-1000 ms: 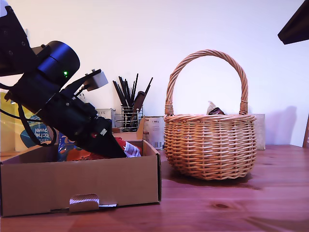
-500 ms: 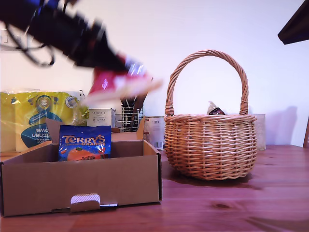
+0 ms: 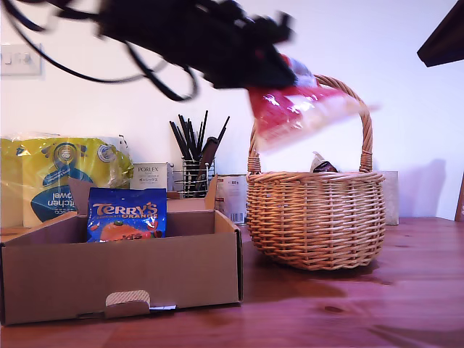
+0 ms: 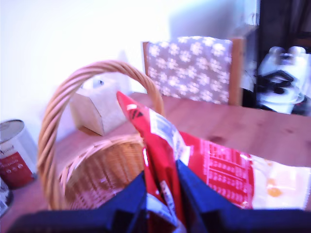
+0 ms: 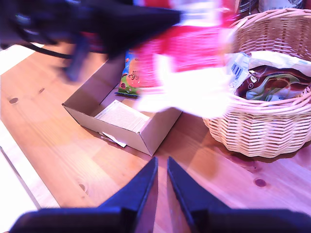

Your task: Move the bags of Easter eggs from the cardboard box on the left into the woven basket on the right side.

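The red bag (image 3: 297,109) hangs in the air just in front of the basket's (image 3: 315,217) handle, pinched tight between the jaws of my first gripper (image 4: 163,206). A blue bag (image 3: 127,214) stands in the cardboard box (image 3: 119,279) at the exterior view's left. My second gripper (image 5: 161,170) hovers over the table (image 3: 362,312) beside the box, jaws nearly closed on nothing.

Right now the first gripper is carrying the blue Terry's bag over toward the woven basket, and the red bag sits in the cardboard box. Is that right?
No, the colours are swapped. My first gripper is shut on the red bag, as the first wrist view shows. The blue Terry's bag sits in the cardboard box. The woven basket is indeed where the carried bag is heading.
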`<action>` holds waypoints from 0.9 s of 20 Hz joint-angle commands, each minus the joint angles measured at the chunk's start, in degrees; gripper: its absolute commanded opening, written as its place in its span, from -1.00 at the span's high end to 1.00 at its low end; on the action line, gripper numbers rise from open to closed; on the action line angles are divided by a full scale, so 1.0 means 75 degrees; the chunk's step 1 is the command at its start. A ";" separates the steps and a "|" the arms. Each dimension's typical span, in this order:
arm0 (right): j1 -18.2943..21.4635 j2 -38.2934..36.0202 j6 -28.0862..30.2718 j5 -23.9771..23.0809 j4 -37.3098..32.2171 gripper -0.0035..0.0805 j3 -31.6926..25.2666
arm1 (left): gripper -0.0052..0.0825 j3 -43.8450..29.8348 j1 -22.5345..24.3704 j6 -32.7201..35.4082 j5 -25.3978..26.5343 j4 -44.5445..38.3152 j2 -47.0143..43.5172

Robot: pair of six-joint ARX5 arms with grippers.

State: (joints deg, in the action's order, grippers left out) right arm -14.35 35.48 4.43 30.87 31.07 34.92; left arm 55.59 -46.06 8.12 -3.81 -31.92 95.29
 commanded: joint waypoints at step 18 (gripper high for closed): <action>-0.0035 -0.0017 0.0017 0.0035 -0.0052 0.79 0.0093 | 0.93 0.2955 0.0114 0.1128 0.1582 0.1087 0.3491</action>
State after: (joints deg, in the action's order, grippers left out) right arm -14.35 35.48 4.40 30.92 31.05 34.92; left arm 78.48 -45.30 15.66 7.86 -24.99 119.79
